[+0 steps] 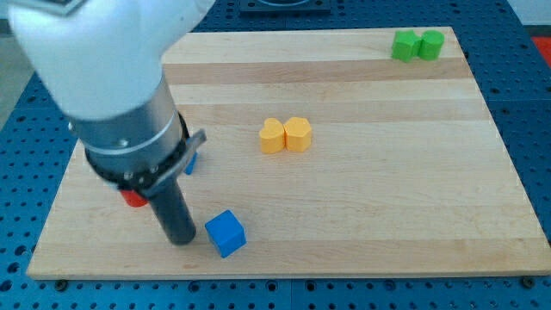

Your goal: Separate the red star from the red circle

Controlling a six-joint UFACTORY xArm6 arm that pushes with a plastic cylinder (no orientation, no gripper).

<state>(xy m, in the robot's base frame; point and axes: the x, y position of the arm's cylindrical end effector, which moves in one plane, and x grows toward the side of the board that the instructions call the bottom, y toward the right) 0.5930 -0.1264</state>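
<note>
Wooden and pale, the board (362,215) lies on a blue perforated table (534,103) and fills most of the view. I carry no gripper, so nothing about me is open or closed: I end in a straight dark rod, and my tip (181,242) rests on the board near the view's bottom left. Just to the view's right of my tip, very near it though I cannot tell if they touch, sits a blue cube (226,233), turned so a corner points toward the view's bottom. Behind my rod, peeking out at the view's left of it, is a small sliver of a red block (132,198); my arm covers most of it, so I cannot make out whether it is the star or the circle, nor whether a second red block lies beside it. Another blue block (191,162) shows only as a thin edge at the view's right of my arm's dark collar, its shape hidden. Near the board's middle two yellow blocks touch side by side: a yellow heart (272,136) and, to its right, a yellow hexagon (298,133). At the view's top right corner of the board two green blocks also touch, a green star-like block (404,46) and a green round block (431,44), well apart from everything else
</note>
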